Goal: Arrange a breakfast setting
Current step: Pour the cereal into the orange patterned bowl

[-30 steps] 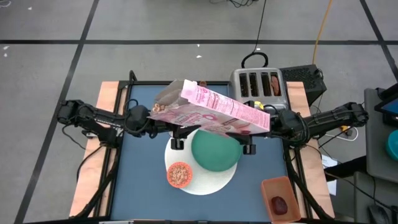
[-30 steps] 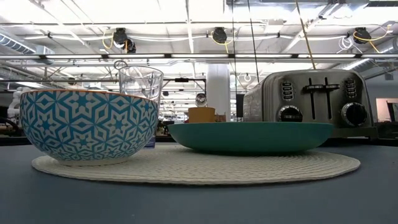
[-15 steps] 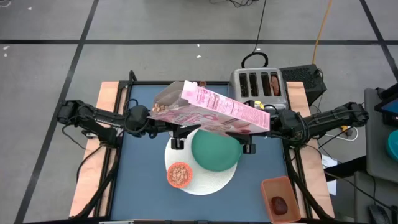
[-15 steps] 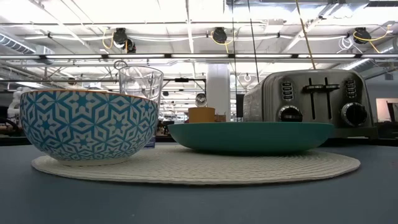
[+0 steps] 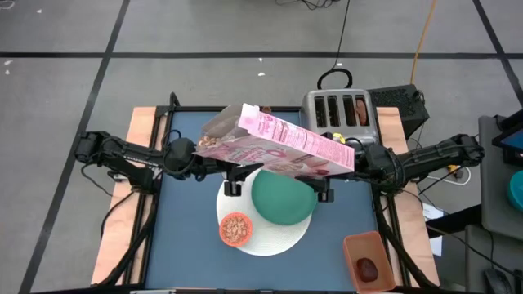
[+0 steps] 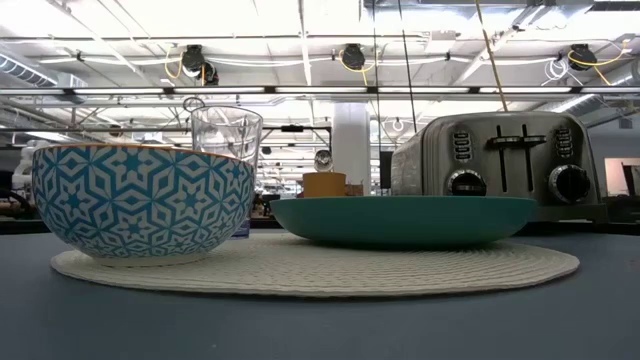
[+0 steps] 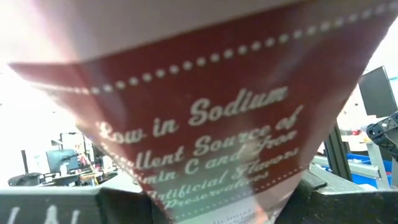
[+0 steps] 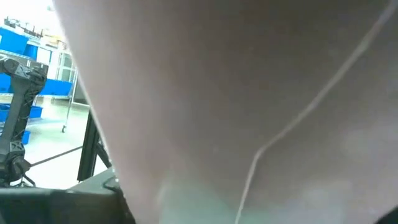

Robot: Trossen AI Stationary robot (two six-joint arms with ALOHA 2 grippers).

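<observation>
A pink cereal box (image 5: 282, 145) hangs tilted above the table, its open end (image 5: 214, 140) with brown cereal toward the table's left. My left gripper (image 7: 217, 210) and my right gripper (image 8: 186, 208) reach under it from either side, and their dark fingers show past its edge from above. A green plate (image 5: 283, 202) and an orange bowl of cereal (image 5: 234, 229) rest on the round white mat (image 5: 270, 242). The low view shows the bowl's blue-patterned outside (image 6: 140, 200), a glass (image 6: 227, 135) and an orange cup (image 6: 323, 184). Dark red food (image 5: 368, 268) lies in an orange tray. My left gripper has the box's narrowing lower part (image 7: 214, 199) between its two dark fingers (image 7: 62, 208), near the box's open, left end. It comes level from the table's left. The box is lifted clear and tilted. My right gripper is on the box's right end; the box's pale side (image 8: 236, 124) fills its wrist view and hides the contact. One dark finger (image 8: 68, 205) shows beside the box. It comes level from the table's right.
The silver four-slot toaster (image 5: 339, 110) stands at the far right, with something brown in one slot (image 5: 360, 109). The orange tray (image 5: 369, 260) sits at the near right corner. Bare blue table (image 5: 184, 237) lies left of the mat.
</observation>
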